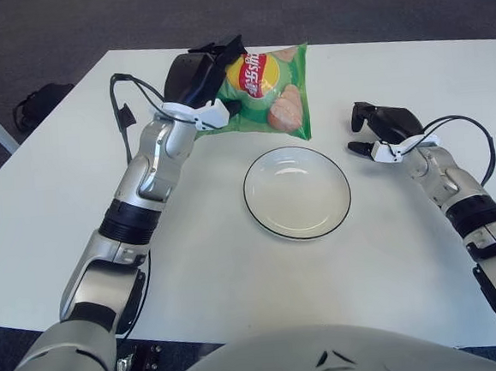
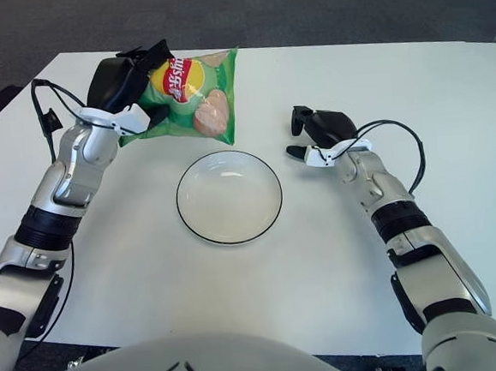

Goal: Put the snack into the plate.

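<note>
Gripping the left edge of the green foil snack bag with a red-and-yellow logo (image 1: 268, 91), the black fingers (image 1: 219, 54) of the left hand (image 1: 198, 73) are closed around the packet. The bag is held clear of the white rectangular table (image 1: 237, 264), tilted, with its lower right corner hanging just beyond the middle of the far rim of the round white plate with a thin black edge (image 1: 297, 191). The plate sits flat near the table centre and holds nothing. The left forearm rises from the near left side of the table, a black cable looping beside the wrist. The right hand (image 1: 381, 128) shows to the right of the plate, apart from it, fingers loosely curled downward and holding nothing. Dark grey carpet (image 1: 47, 29) surrounds the table.
</note>
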Action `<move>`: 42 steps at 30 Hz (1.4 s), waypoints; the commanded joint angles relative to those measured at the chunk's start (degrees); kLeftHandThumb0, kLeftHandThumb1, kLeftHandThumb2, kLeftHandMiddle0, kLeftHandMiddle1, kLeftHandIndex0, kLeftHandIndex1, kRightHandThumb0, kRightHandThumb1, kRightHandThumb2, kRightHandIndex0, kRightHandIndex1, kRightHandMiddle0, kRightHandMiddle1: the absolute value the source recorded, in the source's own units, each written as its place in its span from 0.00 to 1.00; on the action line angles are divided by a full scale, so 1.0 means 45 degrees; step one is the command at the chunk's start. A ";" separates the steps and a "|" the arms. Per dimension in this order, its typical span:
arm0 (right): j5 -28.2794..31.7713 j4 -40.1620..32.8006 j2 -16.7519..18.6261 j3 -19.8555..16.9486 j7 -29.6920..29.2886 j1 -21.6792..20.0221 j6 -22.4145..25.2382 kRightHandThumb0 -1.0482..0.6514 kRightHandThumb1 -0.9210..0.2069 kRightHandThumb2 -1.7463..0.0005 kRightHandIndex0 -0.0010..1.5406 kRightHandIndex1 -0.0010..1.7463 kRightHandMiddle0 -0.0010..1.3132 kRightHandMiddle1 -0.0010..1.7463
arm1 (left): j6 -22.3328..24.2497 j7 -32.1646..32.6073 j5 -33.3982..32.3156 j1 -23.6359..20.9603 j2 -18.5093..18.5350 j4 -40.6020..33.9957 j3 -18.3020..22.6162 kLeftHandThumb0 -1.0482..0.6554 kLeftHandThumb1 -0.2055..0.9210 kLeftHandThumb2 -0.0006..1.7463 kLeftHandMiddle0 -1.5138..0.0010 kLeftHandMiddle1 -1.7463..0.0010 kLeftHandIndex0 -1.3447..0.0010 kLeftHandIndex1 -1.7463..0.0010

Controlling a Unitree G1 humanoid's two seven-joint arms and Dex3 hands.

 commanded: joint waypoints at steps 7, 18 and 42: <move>-0.0231 0.1468 0.0234 0.0643 0.0524 0.1195 0.0048 0.61 0.43 0.33 0.37 0.96 0.22 1.00 | -0.1112 -0.0119 0.0190 0.0429 -0.0360 -0.0502 -0.0225 0.61 0.12 1.00 0.40 0.02 0.49 0.00; -0.0170 0.1291 0.0205 0.0570 0.0497 0.1279 0.0113 0.61 0.48 0.29 0.34 1.00 0.29 0.99 | -0.1739 -0.0825 0.0154 0.0480 -0.0872 -0.0362 -0.0897 0.61 0.11 1.00 0.39 0.03 0.49 0.00; -0.0194 -0.0079 0.0190 0.0544 0.0680 0.1767 0.0905 0.61 0.50 0.27 0.31 1.00 0.35 1.00 | -0.3112 -0.3346 0.1253 0.0418 -0.0082 0.0418 -0.2410 0.61 0.24 0.91 0.50 0.00 0.52 0.03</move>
